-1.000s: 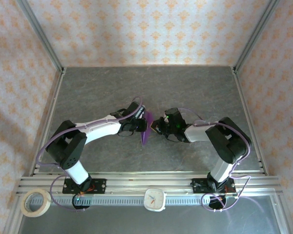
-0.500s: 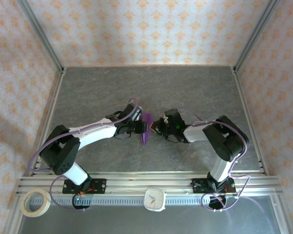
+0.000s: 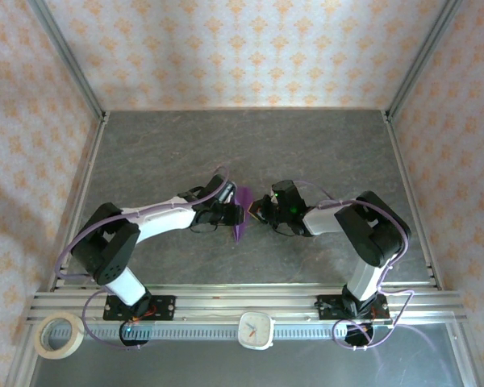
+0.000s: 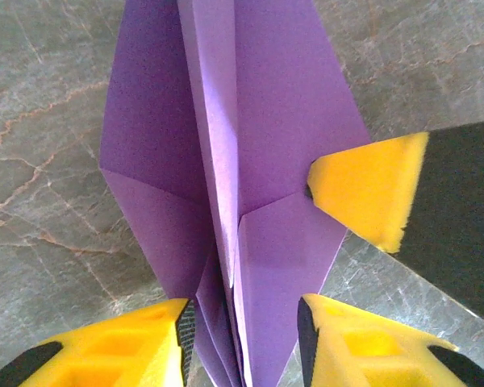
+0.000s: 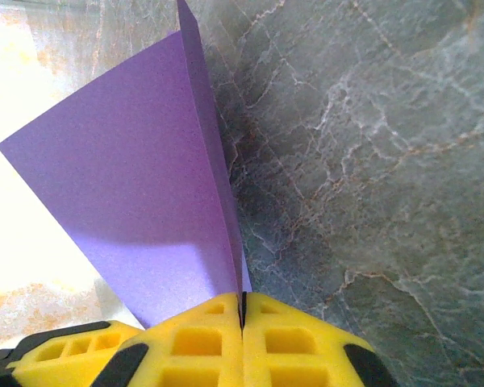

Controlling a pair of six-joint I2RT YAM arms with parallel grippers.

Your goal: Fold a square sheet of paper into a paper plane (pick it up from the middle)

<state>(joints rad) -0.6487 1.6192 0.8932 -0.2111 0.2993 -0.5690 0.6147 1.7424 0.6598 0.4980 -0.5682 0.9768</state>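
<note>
The purple sheet, folded into a narrow paper plane, stands on edge in the middle of the table between my two grippers. My right gripper is shut on one edge of it; in the right wrist view the paper plane rises from the closed pads of the right gripper. From the left, my left gripper straddles it. In the left wrist view the paper plane runs between the fingers of the left gripper, which stand apart and open. A yellow right fingertip touches the wing.
Grey marbled table is boxed by patterned walls and metal posts. On the near rail lie a tape roll and a small white clock.
My left gripper has come down beside the paper plane and its jaws have widened around it. The right gripper has kept still, shut on the paper.
</note>
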